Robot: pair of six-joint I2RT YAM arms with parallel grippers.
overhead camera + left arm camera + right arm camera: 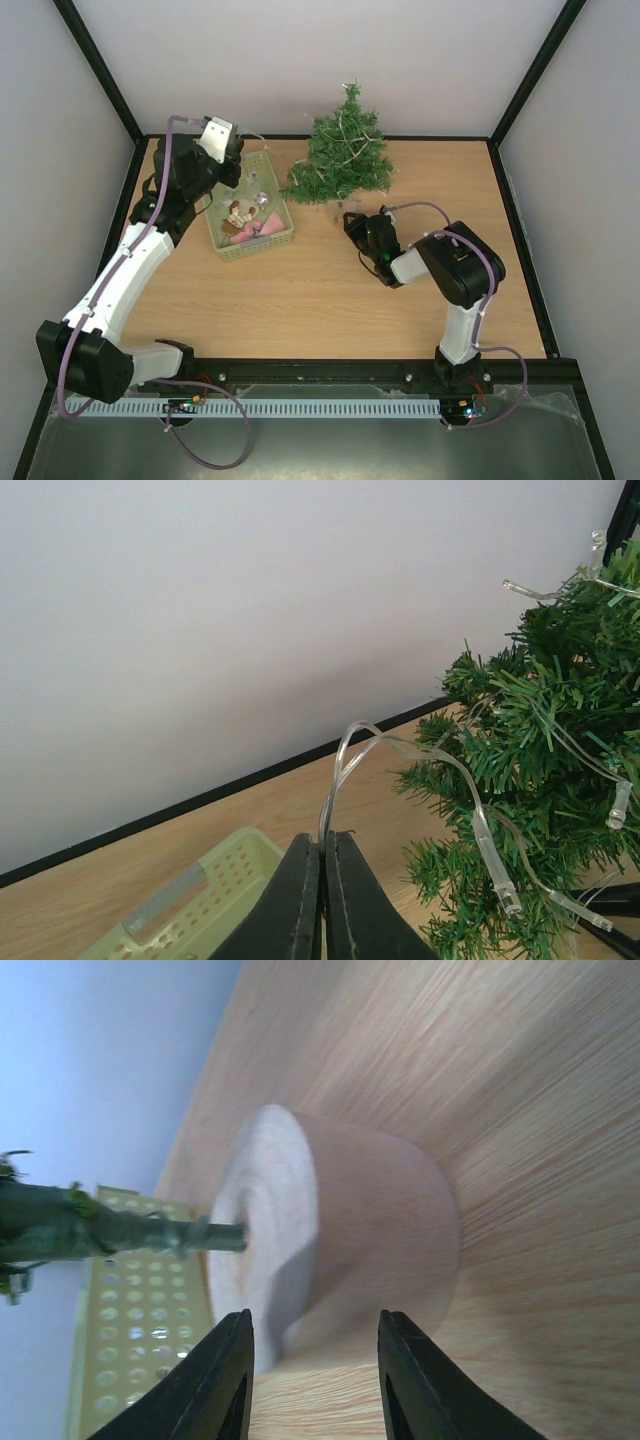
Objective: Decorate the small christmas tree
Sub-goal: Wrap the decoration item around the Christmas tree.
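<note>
- Holding my left fingers (295, 900) pressed together on the clear string of lights (440, 760), raised over the pale green basket (200, 890).
- The string loops from that pinch across to the small christmas tree (345, 155) and drapes through its branches.
- The tree stands upright at the back of the tabletop (330, 300), just beside the basket.
- My right fingers (215, 1380) are spread, low at the tree's wooden base (370, 1230); I cannot tell if they touch it.

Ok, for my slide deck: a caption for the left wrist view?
Left gripper shut on the light string, draped onto the small christmas tree.
</note>
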